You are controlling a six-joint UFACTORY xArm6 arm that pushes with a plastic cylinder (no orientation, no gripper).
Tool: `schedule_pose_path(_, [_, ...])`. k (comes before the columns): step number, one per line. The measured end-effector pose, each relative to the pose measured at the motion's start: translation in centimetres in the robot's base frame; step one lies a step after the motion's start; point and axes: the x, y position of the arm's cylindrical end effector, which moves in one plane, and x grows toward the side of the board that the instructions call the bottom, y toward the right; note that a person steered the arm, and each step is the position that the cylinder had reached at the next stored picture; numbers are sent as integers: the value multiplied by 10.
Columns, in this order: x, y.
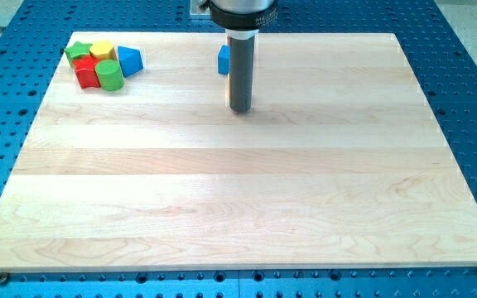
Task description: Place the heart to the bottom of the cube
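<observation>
A blue cube point(222, 60) sits near the board's top middle, partly hidden behind my rod. My tip point(239, 109) rests on the board just below and to the right of the cube, a short gap away. At the top left is a tight cluster: a green star point(77, 51), a yellow block point(102, 50), a blue triangular block point(129, 60), a red block point(85, 73) and a green cylinder point(110, 75). I cannot tell which of the red or yellow blocks is the heart. The cluster lies far to the left of my tip.
The wooden board point(238, 199) lies on a blue perforated table point(470, 74). The arm's mount point(240, 12) hangs over the board's top edge.
</observation>
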Motion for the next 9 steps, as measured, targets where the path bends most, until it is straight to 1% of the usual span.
schedule_pose_path(1, [-23,-4])
schedule_pose_path(2, [-7,-30])
schedule_pose_path(3, [-16,-100])
schedule_pose_path(4, [-57,-103])
schedule_pose_path(5, [-84,-91])
schedule_pose_path(6, [-88,-63])
schedule_pose_path(7, [-97,-57])
schedule_pose_path(9, [-98,-56])
